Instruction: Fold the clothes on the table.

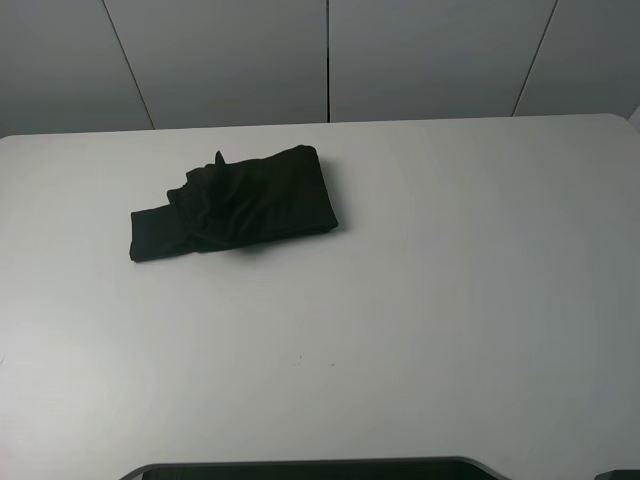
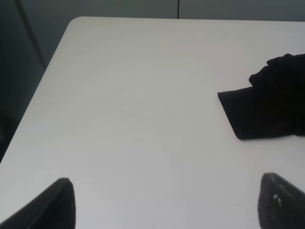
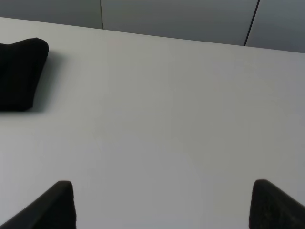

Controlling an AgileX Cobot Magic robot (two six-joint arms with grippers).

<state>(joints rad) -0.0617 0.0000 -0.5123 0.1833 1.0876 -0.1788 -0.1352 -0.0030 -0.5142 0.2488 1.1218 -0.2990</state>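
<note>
A black T-shirt (image 1: 235,205) lies folded into a compact, rumpled bundle on the white bench (image 1: 420,300), left of centre and toward the far edge, with a flat flap sticking out to the left. No print shows on it. The left claw (image 2: 162,205) hangs released over bare bench, near and left of the shirt, well apart from it. The right claw (image 3: 162,205) is likewise released over bare bench, to the right of the bundle. Grey wall panels (image 1: 330,55) stand behind.
</note>
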